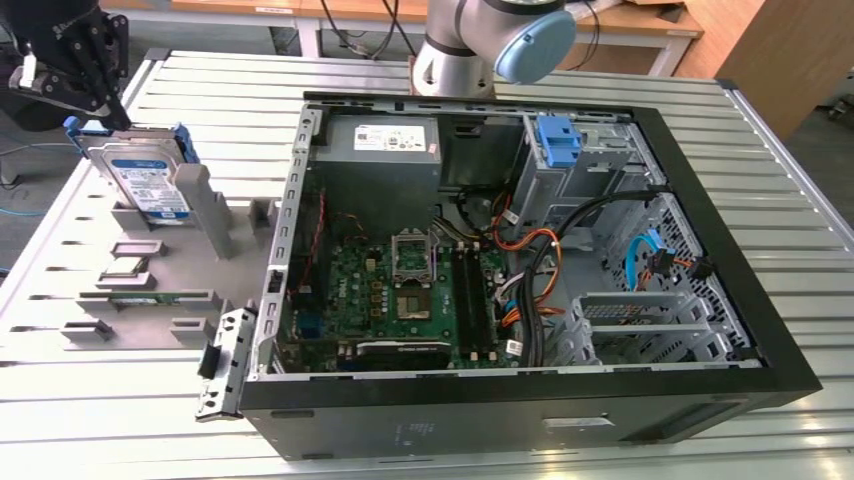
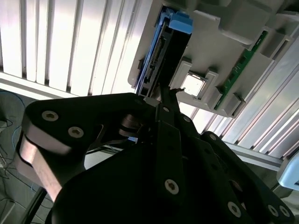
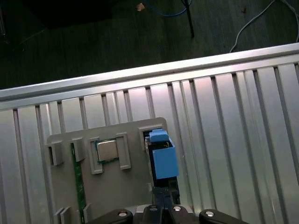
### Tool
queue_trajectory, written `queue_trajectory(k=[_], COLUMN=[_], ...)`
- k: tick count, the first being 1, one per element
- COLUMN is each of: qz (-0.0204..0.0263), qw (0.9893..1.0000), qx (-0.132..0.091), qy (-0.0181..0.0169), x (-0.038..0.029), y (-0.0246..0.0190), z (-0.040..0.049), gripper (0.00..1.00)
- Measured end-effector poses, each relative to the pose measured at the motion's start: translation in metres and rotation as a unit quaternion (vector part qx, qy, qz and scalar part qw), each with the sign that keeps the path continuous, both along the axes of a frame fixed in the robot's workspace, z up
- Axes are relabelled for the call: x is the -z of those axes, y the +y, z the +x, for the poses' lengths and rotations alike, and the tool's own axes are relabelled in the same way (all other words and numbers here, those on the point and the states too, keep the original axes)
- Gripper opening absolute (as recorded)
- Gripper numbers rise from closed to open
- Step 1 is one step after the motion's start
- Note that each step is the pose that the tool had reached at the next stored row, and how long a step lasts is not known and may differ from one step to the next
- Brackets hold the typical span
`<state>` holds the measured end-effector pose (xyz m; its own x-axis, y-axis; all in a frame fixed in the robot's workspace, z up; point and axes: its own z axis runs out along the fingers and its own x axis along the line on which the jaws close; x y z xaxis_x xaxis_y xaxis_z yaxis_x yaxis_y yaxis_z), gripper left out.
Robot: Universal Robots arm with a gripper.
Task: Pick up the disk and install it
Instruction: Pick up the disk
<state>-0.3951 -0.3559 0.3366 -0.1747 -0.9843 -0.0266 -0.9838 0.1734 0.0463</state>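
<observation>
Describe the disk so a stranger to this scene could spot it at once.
At the exterior view's left of the open computer case lies a grey parts holder. The disk stands on edge at its far end. It alone is a silver-grey slab with a white-and-blue label in a blue frame, far bigger than the green strip nearby.

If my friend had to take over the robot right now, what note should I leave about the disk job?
Gripper: right at the upper end of the disk.
Disk: stands upright in the grey holder on the table, to the exterior view's left of the open computer case.
Done: the gripper is at the disk.
Left: the disk is not yet out of the holder and not yet in the case.
</observation>
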Motion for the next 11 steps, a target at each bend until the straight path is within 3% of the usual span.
queue_trajectory(k=[11], qz=[0.0015], qw=[0.9998], qx=[-0.019], qy=[0.0], x=[0.0015], y=[0.0], z=[0.0031], gripper=[0.11])
